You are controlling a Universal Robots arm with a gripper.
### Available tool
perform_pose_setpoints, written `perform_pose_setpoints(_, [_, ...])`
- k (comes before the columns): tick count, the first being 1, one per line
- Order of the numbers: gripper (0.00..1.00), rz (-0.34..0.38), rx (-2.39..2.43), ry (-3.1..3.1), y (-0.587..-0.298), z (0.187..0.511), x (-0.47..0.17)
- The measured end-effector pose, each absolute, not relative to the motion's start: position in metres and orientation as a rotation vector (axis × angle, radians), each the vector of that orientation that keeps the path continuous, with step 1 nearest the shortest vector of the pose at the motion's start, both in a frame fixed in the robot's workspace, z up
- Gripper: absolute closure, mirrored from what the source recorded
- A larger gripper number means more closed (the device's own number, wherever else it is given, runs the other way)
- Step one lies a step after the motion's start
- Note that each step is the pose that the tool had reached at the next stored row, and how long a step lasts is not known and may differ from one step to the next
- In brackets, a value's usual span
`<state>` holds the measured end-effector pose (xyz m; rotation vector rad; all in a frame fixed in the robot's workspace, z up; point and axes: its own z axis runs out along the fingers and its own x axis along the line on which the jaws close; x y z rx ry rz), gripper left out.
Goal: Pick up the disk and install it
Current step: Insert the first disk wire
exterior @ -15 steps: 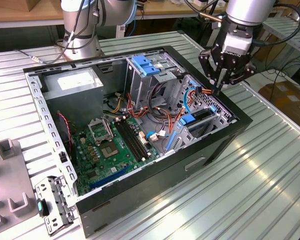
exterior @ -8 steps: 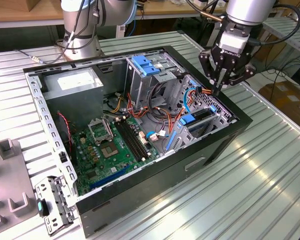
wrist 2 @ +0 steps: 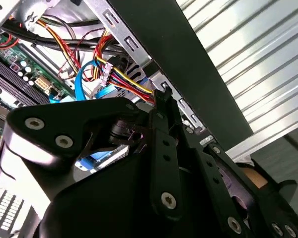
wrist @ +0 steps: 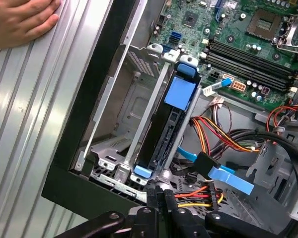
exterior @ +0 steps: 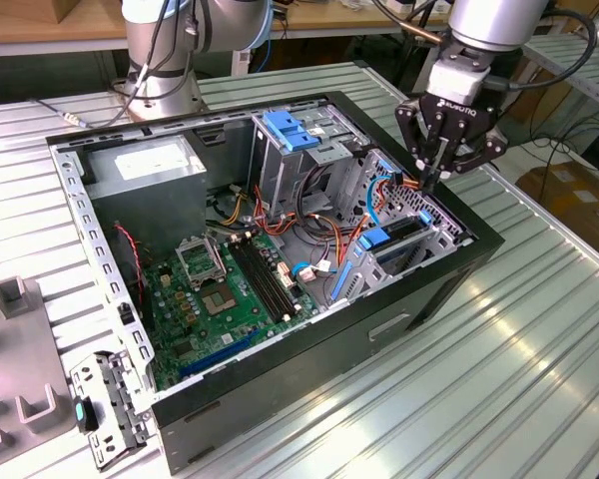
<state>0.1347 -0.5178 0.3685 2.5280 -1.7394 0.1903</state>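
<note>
The gripper (exterior: pixel 431 178), fingers pinched on something thin, hangs just above the case (exterior: pixel 449 289) edge. Below it the disk (wrist: pixel 170 124) stands in its bay. Rigid, probably heavy, shock-sensitive; best gripped by its blue rail.

The disk (wrist: pixel 164 134), blue-railed, stands on edge, seated in the case's drive bay (wrist: pixel 120 116).

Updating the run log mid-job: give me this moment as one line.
disk: seated in drive cage | gripper: jaws shut on something thin, above cage by cables | hand on table
</note>
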Motion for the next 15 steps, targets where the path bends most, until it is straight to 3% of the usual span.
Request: perform_pose_setpoints(15, [0.83, 0.174, 2.263, -2.050, -0.5176, 0.3670, 0.1291])
